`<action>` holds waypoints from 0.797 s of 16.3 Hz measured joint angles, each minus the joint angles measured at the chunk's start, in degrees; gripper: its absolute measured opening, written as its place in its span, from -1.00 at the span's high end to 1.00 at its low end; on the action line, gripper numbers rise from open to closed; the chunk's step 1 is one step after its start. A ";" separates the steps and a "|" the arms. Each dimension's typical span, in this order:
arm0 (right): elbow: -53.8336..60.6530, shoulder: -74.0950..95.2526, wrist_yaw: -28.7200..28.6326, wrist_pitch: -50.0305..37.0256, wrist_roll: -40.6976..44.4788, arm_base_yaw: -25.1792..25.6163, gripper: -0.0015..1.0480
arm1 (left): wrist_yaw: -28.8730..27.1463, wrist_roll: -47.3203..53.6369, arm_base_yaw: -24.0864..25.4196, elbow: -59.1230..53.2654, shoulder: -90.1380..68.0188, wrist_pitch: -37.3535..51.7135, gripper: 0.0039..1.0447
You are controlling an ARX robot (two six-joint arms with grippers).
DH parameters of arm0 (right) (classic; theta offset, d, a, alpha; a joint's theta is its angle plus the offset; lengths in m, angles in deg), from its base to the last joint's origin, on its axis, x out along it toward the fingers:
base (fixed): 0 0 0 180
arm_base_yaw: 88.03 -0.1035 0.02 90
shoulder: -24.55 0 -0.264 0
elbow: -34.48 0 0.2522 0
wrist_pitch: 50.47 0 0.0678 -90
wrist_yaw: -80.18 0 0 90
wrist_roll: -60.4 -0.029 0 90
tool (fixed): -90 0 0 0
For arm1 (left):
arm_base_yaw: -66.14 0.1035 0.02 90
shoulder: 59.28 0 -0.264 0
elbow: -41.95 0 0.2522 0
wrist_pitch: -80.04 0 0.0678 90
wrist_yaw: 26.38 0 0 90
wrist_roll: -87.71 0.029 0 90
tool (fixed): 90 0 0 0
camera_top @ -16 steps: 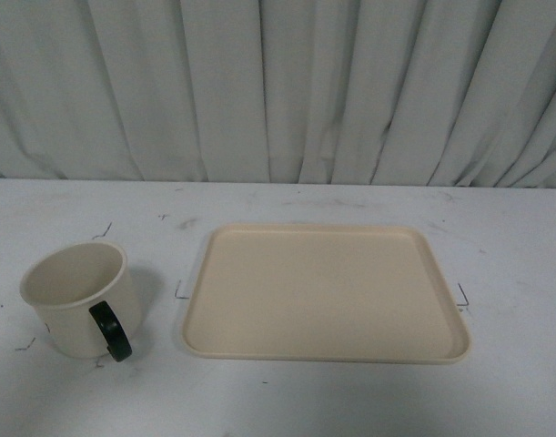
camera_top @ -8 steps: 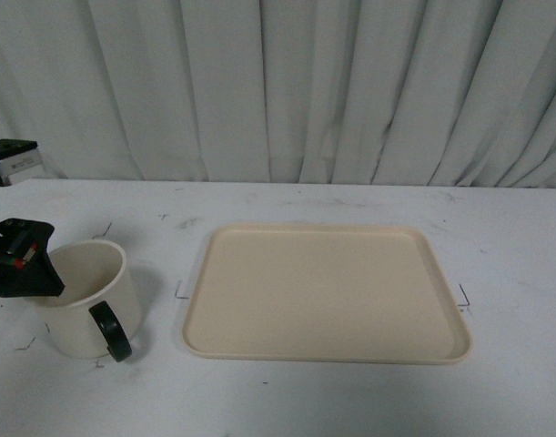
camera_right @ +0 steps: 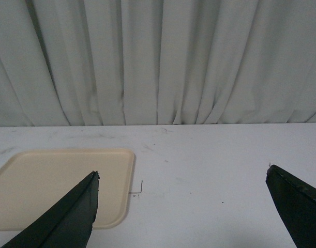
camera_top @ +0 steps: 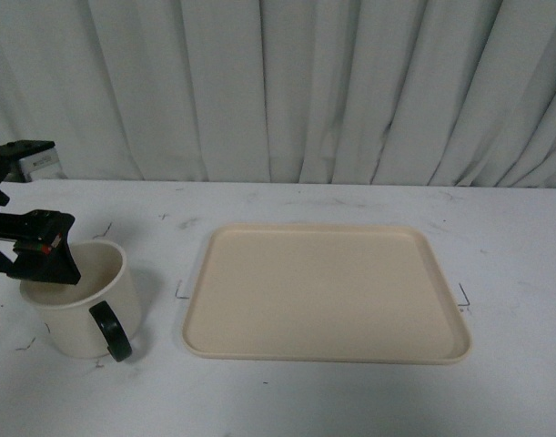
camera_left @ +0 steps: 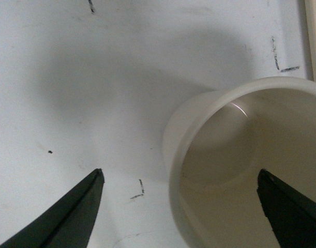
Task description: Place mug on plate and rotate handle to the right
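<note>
The left gripper (camera_top: 48,271) hangs over the far-left rim of 1 cream mug (camera_top: 88,314), hiding that stretch of rim in the front view, while the arm behind it is cut off by the picture's edge. The mug stands upright on the white table (camera_top: 514,228), left of 1 beige plate (camera_top: 323,291) and clear of it, with a strip of bare table between them. Its 1 black handle (camera_top: 111,330) points toward the camera and slightly right.

From the left wrist camera only the tips of 2 dark fingers (camera_left: 75,212) show, spread wide: 1 lies outside the mug wall, the other over the mug's open mouth, so the wall stands between them. The claw holds nothing, and whether either finger touches the mug cannot be made out. Here the mug is cropped by the frame, its handle out of sight, and the plate is only a sliver at the corner. Short dark pen marks (camera_left: 138,188) dot the table beside the mug.

The right gripper (camera_right: 182,172) appears only in its own wrist view: 2 fingertips, wide apart and empty, above bare table beside 1 corner of the plate, with a pleated white curtain (camera_right: 163,62) behind.
</note>
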 joint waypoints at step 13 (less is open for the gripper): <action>0.00 0.00 0.00 0.00 0.00 0.00 -0.87 | 3.93 -10.88 -11.47 5.55 6.38 -6.88 0.95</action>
